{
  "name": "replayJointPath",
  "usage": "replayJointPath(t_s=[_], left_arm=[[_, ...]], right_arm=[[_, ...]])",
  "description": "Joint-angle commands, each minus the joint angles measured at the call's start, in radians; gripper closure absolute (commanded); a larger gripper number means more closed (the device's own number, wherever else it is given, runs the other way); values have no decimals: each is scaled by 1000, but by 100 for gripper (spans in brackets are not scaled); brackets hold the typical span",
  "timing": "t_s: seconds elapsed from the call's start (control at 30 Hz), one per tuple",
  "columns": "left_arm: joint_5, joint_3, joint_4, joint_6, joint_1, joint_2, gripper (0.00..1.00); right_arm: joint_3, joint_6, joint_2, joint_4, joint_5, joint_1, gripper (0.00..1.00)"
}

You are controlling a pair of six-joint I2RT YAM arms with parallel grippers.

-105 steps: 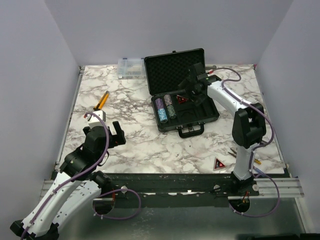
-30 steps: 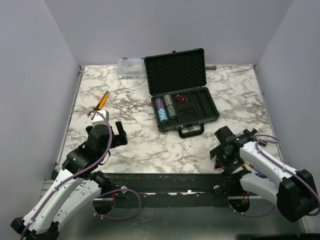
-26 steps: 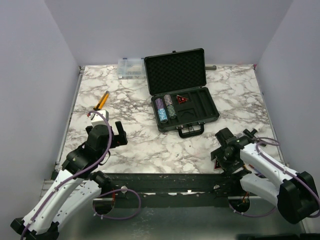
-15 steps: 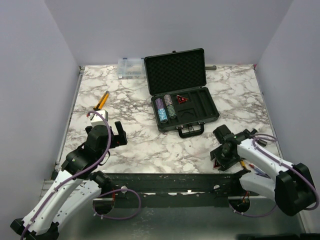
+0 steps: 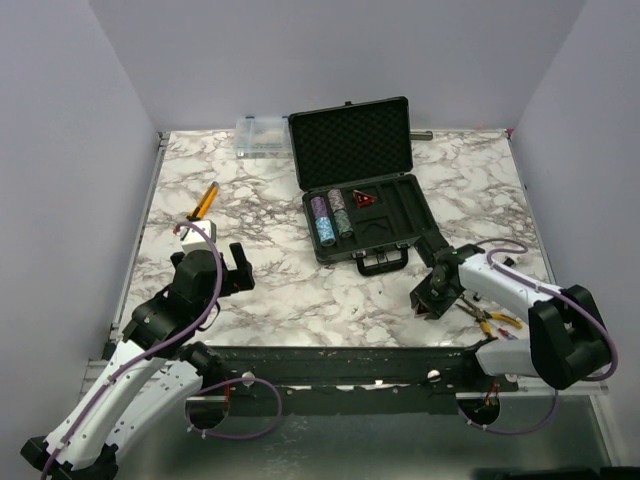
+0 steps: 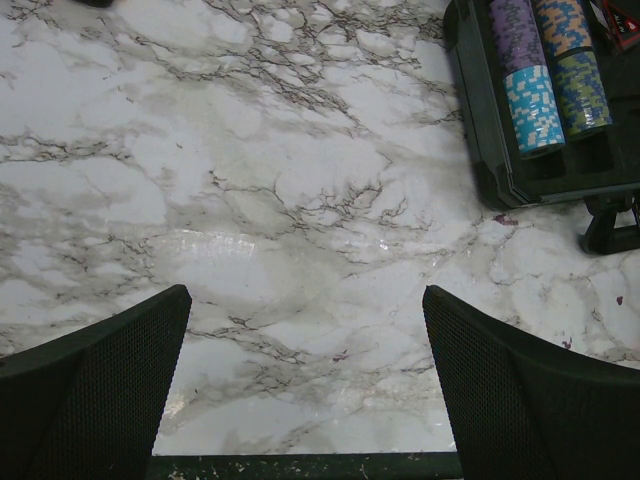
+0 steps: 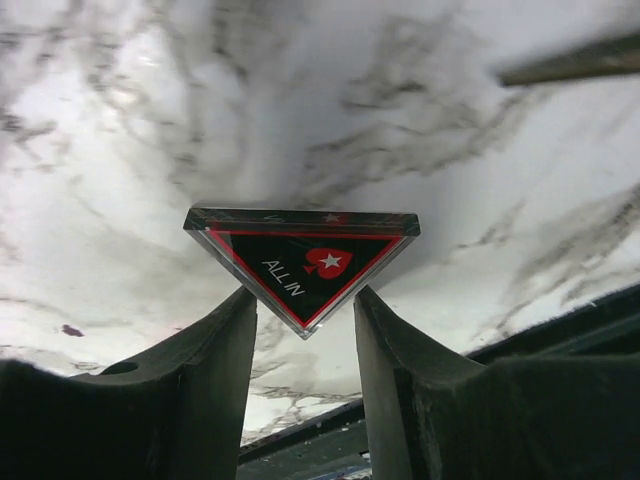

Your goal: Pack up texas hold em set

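Surface: white marbled tabletop (image 5: 300, 290).
Right gripper (image 7: 305, 298): lower right, arm stretched low, opening around red-black plastic triangle (image 7: 303, 262).
Left gripper (image 6: 305, 295): lower left, jaws wide apart.

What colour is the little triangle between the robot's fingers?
The triangle is black with a red edge and red spade, best seen in the right wrist view.

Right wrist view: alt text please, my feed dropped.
A red-and-black triangle marker reading ALL IN, point down, has its lower tip in the right tool, between two dark fingers. Behind it is the blurred white marble table.
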Motion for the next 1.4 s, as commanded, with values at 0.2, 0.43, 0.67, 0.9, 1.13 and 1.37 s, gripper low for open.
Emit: replayJointPath(t_s=[0.2,0.43,0.67,0.9,1.13,1.37], left_arm=[[-2,0,7,4,4,-4,2],[-5,2,6,4,4,4,2],[-1,2,7,6,4,7,2],[1,4,6,6,4,11,2],[1,2,6,6,4,6,2],[0,2,6,6,4,4,2]], right_arm=[[76,-146,98,179,66,-2,34],[76,3,39,85,99,-1,12],[92,160,24,66,141,-3,11],[127,278,97,37,152,-2,13],[152,331,136,26,188,-3,15],[195,346,199,-2,225,-4,19]])
